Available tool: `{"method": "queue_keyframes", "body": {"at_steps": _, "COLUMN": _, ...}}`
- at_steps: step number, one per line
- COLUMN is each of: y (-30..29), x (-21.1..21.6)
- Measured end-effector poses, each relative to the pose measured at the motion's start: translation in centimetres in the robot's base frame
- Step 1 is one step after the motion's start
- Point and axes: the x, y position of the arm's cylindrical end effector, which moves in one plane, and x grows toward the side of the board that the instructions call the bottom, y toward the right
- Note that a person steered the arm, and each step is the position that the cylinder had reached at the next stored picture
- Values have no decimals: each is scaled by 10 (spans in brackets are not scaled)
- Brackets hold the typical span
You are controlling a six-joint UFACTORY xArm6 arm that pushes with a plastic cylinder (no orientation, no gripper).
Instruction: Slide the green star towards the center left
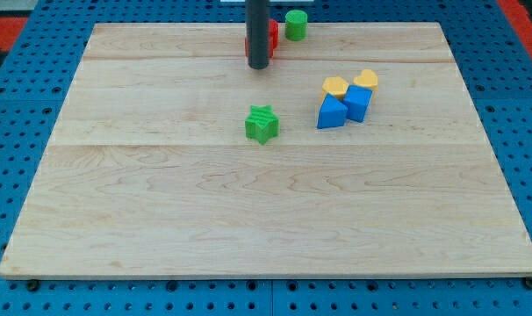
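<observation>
The green star (262, 124) lies a little above the middle of the wooden board (161, 219). My tip (258, 66) stands above it in the view, near the board's top edge, apart from the star. The rod hides most of a red block (272, 37) right behind it.
A green cylinder (296, 25) stands at the top edge, right of the rod. To the star's right sit two blue blocks (332, 113) (357, 103) with two yellow blocks (335, 86) (366, 80) just above them, all close together.
</observation>
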Motion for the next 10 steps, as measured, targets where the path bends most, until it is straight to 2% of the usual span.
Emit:
{"method": "queue_keyframes", "body": {"at_steps": 2, "y": 22, "x": -14}}
{"method": "queue_keyframes", "body": {"at_steps": 3, "y": 22, "x": 2}}
{"method": "queue_keyframes", "body": {"at_steps": 4, "y": 31, "x": 69}}
{"method": "queue_keyframes", "body": {"at_steps": 6, "y": 49, "x": 136}}
{"method": "queue_keyframes", "body": {"at_steps": 7, "y": -13, "x": 138}}
{"method": "queue_keyframes", "body": {"at_steps": 8, "y": -45, "x": 89}}
{"method": "queue_keyframes", "body": {"at_steps": 10, "y": -153, "x": 120}}
